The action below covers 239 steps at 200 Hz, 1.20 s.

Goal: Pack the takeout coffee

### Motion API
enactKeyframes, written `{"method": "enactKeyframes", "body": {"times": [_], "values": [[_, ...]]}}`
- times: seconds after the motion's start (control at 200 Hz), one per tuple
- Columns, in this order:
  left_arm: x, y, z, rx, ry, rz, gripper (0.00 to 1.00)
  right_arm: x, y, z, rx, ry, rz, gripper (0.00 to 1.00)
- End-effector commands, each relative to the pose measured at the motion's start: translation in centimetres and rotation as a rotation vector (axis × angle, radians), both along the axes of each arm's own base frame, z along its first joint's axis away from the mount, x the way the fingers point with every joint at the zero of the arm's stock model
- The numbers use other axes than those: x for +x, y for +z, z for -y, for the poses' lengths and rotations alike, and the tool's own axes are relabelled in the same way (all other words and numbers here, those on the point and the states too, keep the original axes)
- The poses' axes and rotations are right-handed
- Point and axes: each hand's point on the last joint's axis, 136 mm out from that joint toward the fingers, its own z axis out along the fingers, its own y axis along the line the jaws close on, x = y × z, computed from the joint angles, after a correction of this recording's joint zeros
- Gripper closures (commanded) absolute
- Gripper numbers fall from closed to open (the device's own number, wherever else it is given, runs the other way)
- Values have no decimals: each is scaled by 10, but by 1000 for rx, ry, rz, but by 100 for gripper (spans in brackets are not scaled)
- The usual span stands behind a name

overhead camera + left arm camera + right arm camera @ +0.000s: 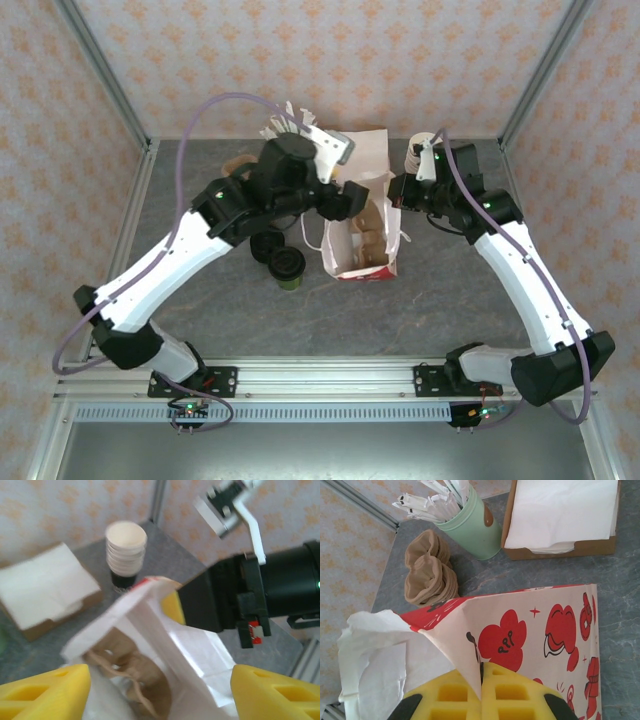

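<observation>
Right end effector (481, 682) clamps paper bag (555, 630) rim; left end effector (160, 680) spread, empty, over its mouth. Takeout coffee (287, 266) stands on counter (200, 320) beside bag: probably light, crushable; grip olive sides gently.

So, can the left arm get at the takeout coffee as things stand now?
Probably yes: the takeout coffee stands free beside the paper bag, and the left gripper hangs open above the bag, though a black stack stands close.

links (165, 265): white; joints (130, 345): black; cables (230, 96): lilac; claw fingers (45, 690): yellow, ribbed foam
</observation>
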Motion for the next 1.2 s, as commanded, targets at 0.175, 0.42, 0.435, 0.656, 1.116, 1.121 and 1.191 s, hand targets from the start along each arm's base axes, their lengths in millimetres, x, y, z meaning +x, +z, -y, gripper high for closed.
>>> {"method": "enactKeyframes", "body": {"times": [0.175,0.42,0.435,0.656,1.116,1.121,1.191], "values": [[-16,-68,27,61,32,-231,38,3,6,-3,68,-44,-3,100],[-20,-122,14,107,150,-351,48,-1,-4,-4,108,-63,-28,100],[-19,-125,13,114,158,-354,49,-1,-4,-4,110,-63,-28,100],[-17,-150,20,183,161,-384,55,-1,-12,-4,124,-78,-56,100],[-14,-176,26,288,166,-406,55,-2,-12,-5,146,-97,-88,100],[-14,-177,26,290,167,-408,55,-2,-13,-5,147,-96,-89,100],[-12,-184,25,326,184,-427,55,-5,-13,-8,159,-77,-86,100]]}}
